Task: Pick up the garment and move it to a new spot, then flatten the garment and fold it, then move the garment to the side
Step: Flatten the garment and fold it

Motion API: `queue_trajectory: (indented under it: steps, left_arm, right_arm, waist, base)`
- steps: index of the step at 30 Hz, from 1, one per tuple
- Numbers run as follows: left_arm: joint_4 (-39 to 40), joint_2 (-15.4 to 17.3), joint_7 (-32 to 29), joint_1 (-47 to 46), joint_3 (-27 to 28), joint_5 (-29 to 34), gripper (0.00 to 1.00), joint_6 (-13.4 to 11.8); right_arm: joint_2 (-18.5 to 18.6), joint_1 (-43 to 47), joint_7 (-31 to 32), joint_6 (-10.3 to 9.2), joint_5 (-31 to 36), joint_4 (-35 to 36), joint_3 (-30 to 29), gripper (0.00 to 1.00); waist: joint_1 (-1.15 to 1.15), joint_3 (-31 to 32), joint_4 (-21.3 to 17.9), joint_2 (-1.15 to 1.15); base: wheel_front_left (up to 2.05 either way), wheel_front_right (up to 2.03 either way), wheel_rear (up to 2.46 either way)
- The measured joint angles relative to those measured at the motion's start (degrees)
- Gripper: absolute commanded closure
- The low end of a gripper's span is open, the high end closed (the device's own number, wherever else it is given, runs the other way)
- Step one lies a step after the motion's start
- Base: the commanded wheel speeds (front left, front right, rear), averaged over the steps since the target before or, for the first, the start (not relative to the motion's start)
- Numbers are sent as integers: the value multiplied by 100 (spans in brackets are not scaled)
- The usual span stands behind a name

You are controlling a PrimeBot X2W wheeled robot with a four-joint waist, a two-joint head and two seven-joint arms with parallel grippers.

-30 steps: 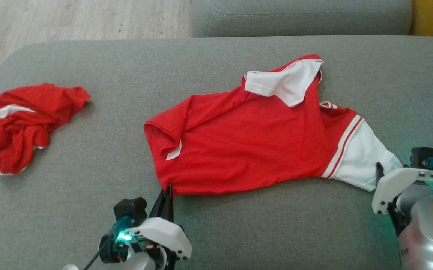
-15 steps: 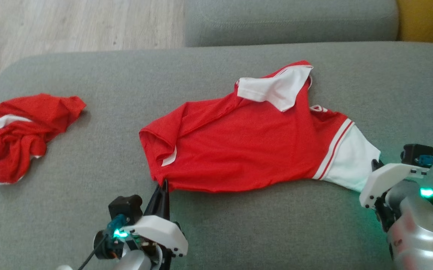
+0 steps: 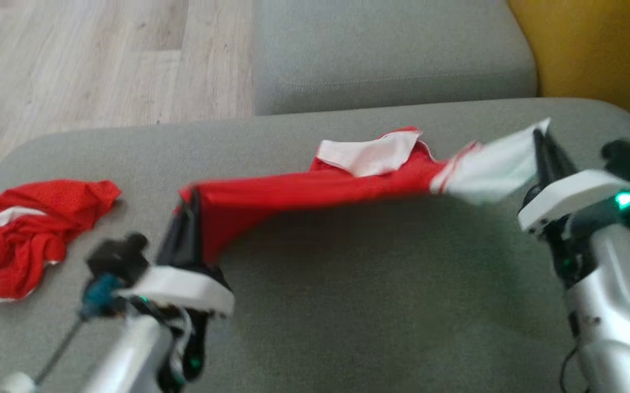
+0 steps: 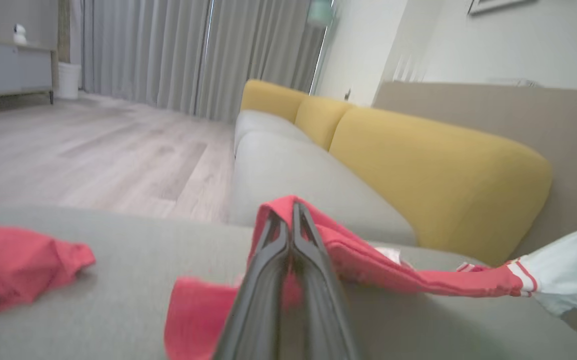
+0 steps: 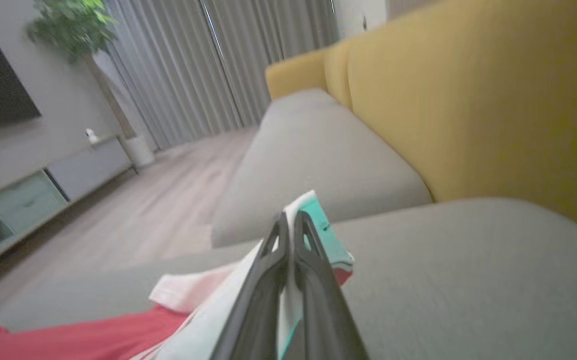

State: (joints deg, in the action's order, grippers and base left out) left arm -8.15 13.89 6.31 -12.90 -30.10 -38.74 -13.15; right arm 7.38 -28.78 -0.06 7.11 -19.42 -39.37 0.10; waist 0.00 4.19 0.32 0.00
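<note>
Now the garment (image 3: 304, 191), a red shirt with white sleeves and red-and-white striped cuffs, hangs stretched between the two grippers above the grey cushion (image 3: 348, 305), its shadow falling on the fabric below. Its long axis runs side to side across the head view, rising slightly toward the robot's right. The red hem end points to the robot's left and a white sleeve points to its right. A second white panel (image 3: 369, 155) sits on the far edge near the middle, and I cannot tell if that part touches the cushion. The left gripper (image 3: 186, 218) is clamped on the red corner, its dark fingers (image 4: 273, 270) pressed together with cloth bunched around the tips. The right gripper (image 3: 541, 144) is pinched on the white sleeve, with pale fabric caught between its closed fingers (image 5: 313, 280). Any print or label on the shirt is too blurred to read. A second red garment (image 3: 31, 229) lies crumpled at the cushion's left end, well apart from the shirt. Beyond lie a wooden floor (image 3: 75, 60) and a yellow backrest (image 3: 593, 49).
</note>
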Motion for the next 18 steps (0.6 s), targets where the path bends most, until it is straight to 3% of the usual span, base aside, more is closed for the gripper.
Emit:
queue_trajectory:
  steps: [6,10,11,18]
  left_arm:
    - [1118,485,-288,-388,390,-1,100,-69]
    - [1879,849,-644,-592,582,-1,100,-105]
    - [2242,1035,-849,-726,651,8,100,-157]
    - [3139,1475,-1583,-1300,773,111,100,-223]
  right_arm:
    - [432,618,552,-1,-790,2204,140,100]
    - [471,961,1011,-1,-967,3684,-136,100]
    - [471,1033,1252,0,-978,4358,-330,100]
    - [372,1062,2125,-1,-922,6105,-891,100]
  waist:
    - [0,236,-87,0]
    - [-1,332,-139,0]
    - [0,360,-165,0]
    - [-1,333,-266,0]
  base:
    - [0,0,0]
    - [0,0,0]
    - [0,0,0]
    - [0,0,0]
